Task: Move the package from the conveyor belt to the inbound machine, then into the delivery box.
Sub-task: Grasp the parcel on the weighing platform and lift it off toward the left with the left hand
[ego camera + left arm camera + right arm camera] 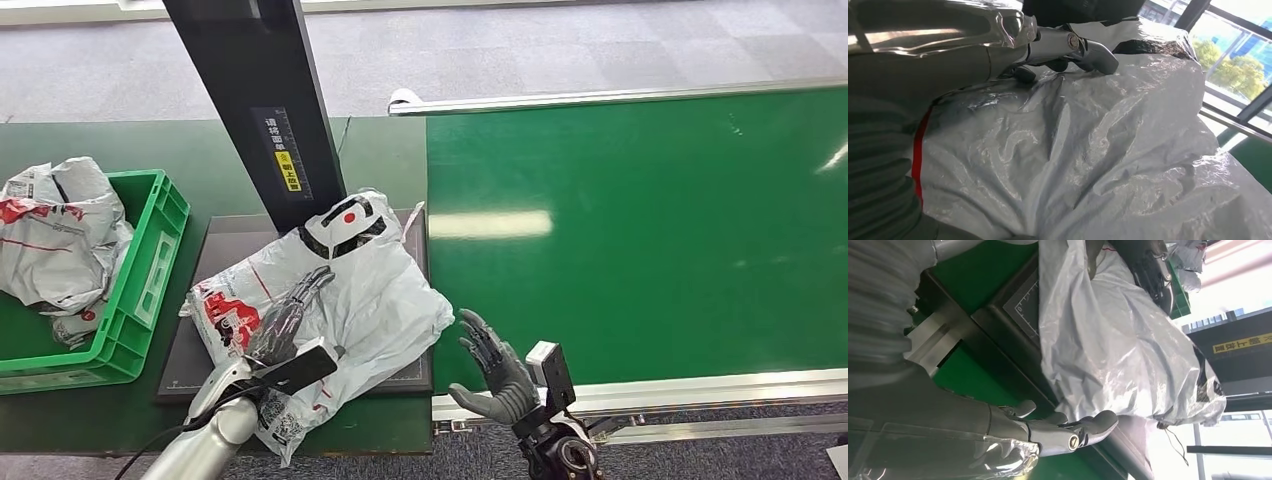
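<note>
A crumpled grey-white plastic package (370,290) with red and black print lies on the dark flat plate (215,260) of the inbound machine, at the foot of its black post (260,100). My left hand (285,320) rests flat on top of the package, fingers stretched out and spread; its thumb (1068,47) lies over the wrinkled film of the package (1088,160). My right hand (497,375) hovers open, holding nothing, just right of the plate at the near edge of the green conveyor belt (640,230). From the right wrist, the right hand (1063,432) is apart from the package (1108,335).
A green crate (150,270) stands left of the plate with other grey packages (55,235) inside it. The belt's metal rail (700,390) runs along the near side. The black post rises over the plate's far end.
</note>
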`<action>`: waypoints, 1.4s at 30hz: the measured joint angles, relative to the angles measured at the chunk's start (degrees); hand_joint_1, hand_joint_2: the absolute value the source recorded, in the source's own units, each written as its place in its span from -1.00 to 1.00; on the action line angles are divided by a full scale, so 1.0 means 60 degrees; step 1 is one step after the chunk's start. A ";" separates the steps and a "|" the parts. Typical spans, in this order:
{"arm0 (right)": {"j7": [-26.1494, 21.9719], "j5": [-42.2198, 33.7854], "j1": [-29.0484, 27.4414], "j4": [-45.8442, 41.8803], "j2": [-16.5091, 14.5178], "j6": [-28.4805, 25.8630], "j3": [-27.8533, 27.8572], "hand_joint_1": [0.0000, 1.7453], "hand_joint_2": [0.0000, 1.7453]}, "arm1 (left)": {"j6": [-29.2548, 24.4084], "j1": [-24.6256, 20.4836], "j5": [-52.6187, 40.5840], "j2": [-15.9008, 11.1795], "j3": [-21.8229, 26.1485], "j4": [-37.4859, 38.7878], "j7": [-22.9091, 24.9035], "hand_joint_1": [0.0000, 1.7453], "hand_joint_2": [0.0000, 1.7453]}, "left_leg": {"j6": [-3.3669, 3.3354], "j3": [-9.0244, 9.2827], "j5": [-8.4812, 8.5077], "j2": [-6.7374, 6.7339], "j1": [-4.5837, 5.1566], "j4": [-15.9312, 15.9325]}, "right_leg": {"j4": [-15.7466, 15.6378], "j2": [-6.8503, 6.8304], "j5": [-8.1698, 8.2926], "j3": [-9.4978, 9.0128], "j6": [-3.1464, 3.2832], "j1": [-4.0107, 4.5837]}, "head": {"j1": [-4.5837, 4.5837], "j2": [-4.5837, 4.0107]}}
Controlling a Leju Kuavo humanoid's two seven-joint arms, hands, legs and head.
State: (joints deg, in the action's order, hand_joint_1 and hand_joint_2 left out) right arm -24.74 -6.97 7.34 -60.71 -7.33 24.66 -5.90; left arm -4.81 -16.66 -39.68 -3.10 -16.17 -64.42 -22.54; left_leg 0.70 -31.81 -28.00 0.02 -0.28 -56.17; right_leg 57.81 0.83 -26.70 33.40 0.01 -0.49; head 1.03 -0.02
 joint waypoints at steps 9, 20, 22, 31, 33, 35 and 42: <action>-0.0104 0.0102 0.0224 0.0251 -0.0071 -0.0172 0.0021 -1.00 1.00 | 0.0525 -0.0511 0.1122 0.0268 -0.0760 0.0466 -0.0500 1.00 1.00 | -0.0002 0.0012 0.0001 0.0002 0.0004 -0.0002 | 0.0000 -0.0002 0.0001 -0.0012 -0.0001 -0.0003 | 0.0001 0.0000; -0.0107 0.0122 0.0213 0.0254 -0.0075 -0.0294 0.0058 -1.00 1.00 | -0.0484 -0.0439 0.1164 0.0220 -0.1138 -0.0465 -0.0571 1.00 1.00 | -0.0001 0.0008 0.0000 0.0001 0.0002 0.0000 | 0.0001 -0.0001 0.0000 -0.0006 -0.0001 -0.0001 | 0.0000 0.0000; -0.0126 0.0118 0.0204 0.0254 -0.0075 -0.0331 0.0067 -1.00 1.00 | -0.0906 -0.0351 0.1062 0.0124 -0.1129 -0.1013 -0.0666 1.00 1.00 | -0.0001 0.0006 0.0000 0.0001 0.0002 0.0000 | 0.0001 -0.0001 0.0000 -0.0004 -0.0001 -0.0001 | 0.0000 0.0000; -0.0291 0.0100 -0.0007 0.0252 -0.0075 -0.0412 0.0117 -1.00 1.00 | -0.2874 -0.0119 -0.0162 -0.0634 -0.0476 -0.3707 -0.0788 1.00 1.00 | 0.0000 0.0000 -0.0001 0.0000 0.0000 0.0002 | 0.0001 0.0000 -0.0001 0.0002 0.0000 0.0001 | 0.0001 0.0000; -0.0314 0.0094 -0.0082 0.0236 -0.0075 -0.0422 0.0136 -1.00 1.00 | -0.3399 -0.0067 -0.0530 -0.0784 -0.0271 -0.4059 -0.0838 1.00 1.00 | 0.0000 0.0000 -0.0001 0.0000 0.0000 0.0002 | 0.0001 0.0000 -0.0001 0.0002 0.0000 0.0001 | -0.0002 0.0000; -0.0340 0.0060 -0.0202 0.0176 -0.0075 -0.0426 0.0161 -1.00 1.00 | -0.3886 -0.0099 -0.0955 -0.0983 0.0040 -0.4330 -0.0783 1.00 1.00 | 0.0000 0.0001 0.0000 -0.0001 0.0000 0.0001 | 0.0001 0.0000 -0.0001 0.0003 0.0000 0.0001 | -0.0001 0.0000; -0.0306 -0.0059 -0.0445 -0.0101 -0.0067 -0.0432 0.0298 -1.00 1.00 | -0.4072 -0.0768 -0.1601 -0.1619 0.1434 -0.4466 -0.0604 1.00 1.00 | 0.0002 0.0007 0.0004 -0.0005 -0.0002 0.0001 | 0.0002 0.0003 0.0000 0.0002 0.0001 0.0004 | 0.0000 0.0000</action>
State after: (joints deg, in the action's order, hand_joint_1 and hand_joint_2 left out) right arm -26.58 -7.32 4.67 -61.32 -7.74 22.07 -4.11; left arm -29.24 -21.27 -49.28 -12.82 -7.57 -91.21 -26.16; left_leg 0.71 -31.77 -27.98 -0.01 -0.30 -56.16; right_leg 57.83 0.85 -26.69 33.41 0.01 -0.46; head 1.03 -0.02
